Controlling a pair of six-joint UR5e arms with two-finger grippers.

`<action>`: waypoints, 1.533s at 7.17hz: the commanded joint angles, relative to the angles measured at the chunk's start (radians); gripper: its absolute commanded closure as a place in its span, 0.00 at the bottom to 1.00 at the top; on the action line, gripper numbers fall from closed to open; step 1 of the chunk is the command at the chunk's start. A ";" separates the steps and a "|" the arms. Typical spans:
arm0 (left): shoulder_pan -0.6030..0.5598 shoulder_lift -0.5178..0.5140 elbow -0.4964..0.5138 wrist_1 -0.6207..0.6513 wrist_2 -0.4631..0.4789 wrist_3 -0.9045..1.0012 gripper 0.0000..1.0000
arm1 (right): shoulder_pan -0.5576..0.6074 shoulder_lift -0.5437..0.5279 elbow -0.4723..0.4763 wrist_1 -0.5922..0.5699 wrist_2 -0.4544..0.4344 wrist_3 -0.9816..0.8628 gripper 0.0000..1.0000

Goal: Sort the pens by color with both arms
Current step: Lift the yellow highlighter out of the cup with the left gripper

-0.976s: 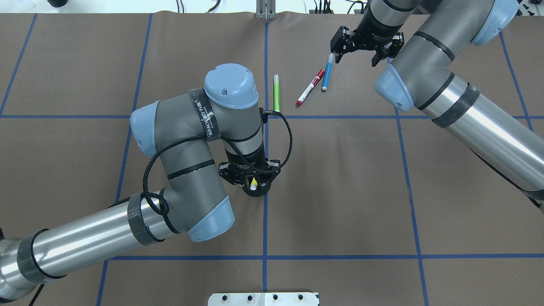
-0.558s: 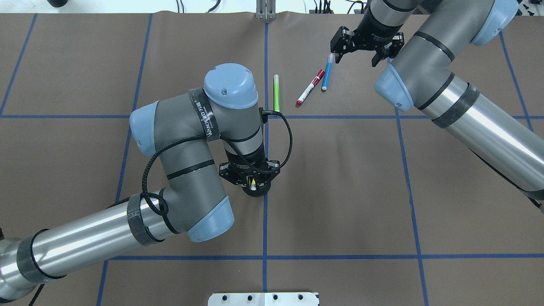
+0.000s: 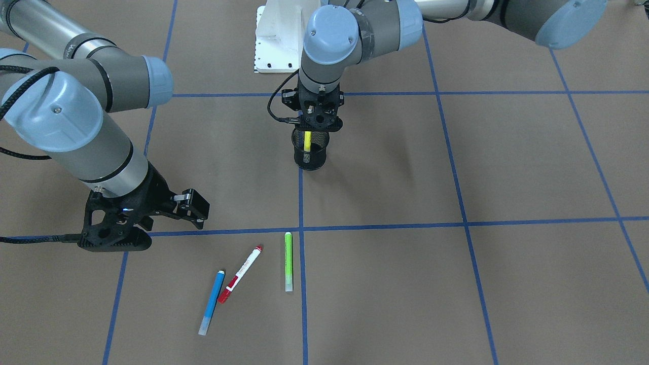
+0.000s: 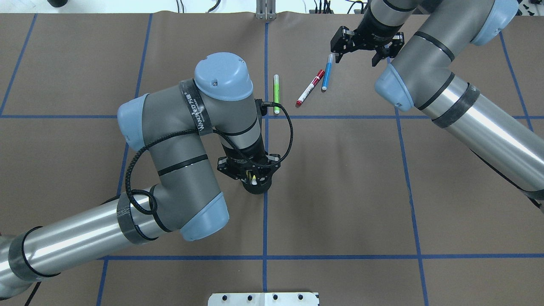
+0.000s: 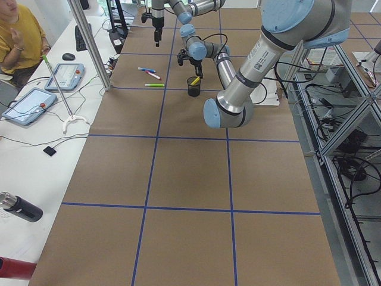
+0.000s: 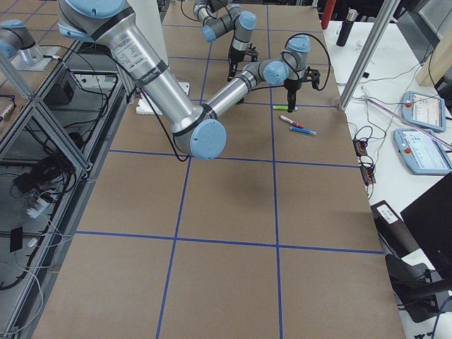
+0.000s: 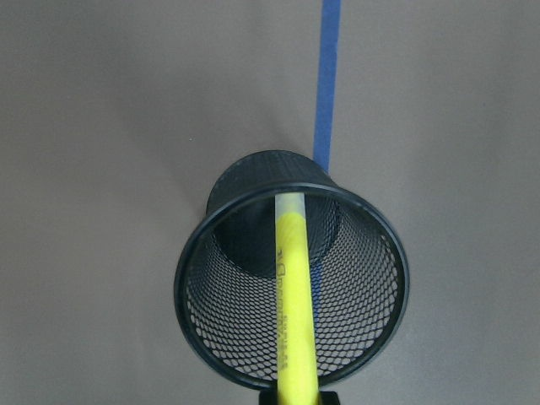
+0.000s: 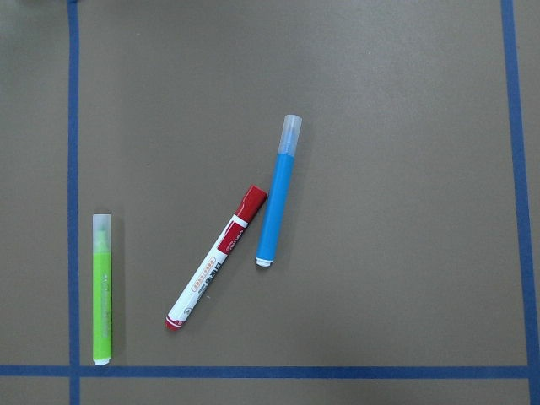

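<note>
Shifted since the earlier overhead frames: the left arm (image 4: 187,140) is now raised a little, and the left gripper (image 4: 253,177) is lifted slightly with it. The right arm (image 4: 429,55) and the three loose pens are unchanged.

At centre frame in the overhead view, the left gripper is poised directly over the black mesh cup (image 3: 310,157), which is set on the blue tape line (image 4: 264,221). The yellow pen (image 7: 292,312) is pinched by its upper end between the fingers, roughly upright, with its pale lower end reaching inside the cup.

Further up the frame, three pens are laid flat on the brown paper (image 4: 340,191):
- the green pen (image 4: 276,94), just right of the centre line
- the red-capped white pen (image 4: 310,88), angled, to its right
- the blue pen (image 4: 326,73), just beside that, with a narrow gap seen between them in the right wrist view

At the upper right, the right gripper (image 4: 357,57) is held by the blue pen's far end, jaws spread wide, nothing between them.
</note>
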 commanded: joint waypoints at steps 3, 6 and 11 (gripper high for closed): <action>-0.115 0.009 -0.164 0.069 -0.005 0.011 1.00 | 0.000 -0.003 -0.002 0.003 -0.005 -0.002 0.00; -0.152 0.009 -0.129 0.033 0.002 0.014 1.00 | 0.000 -0.003 -0.005 0.003 -0.006 -0.002 0.00; -0.213 -0.105 0.446 -0.539 0.064 0.007 1.00 | -0.003 -0.013 -0.009 0.009 -0.006 -0.002 0.00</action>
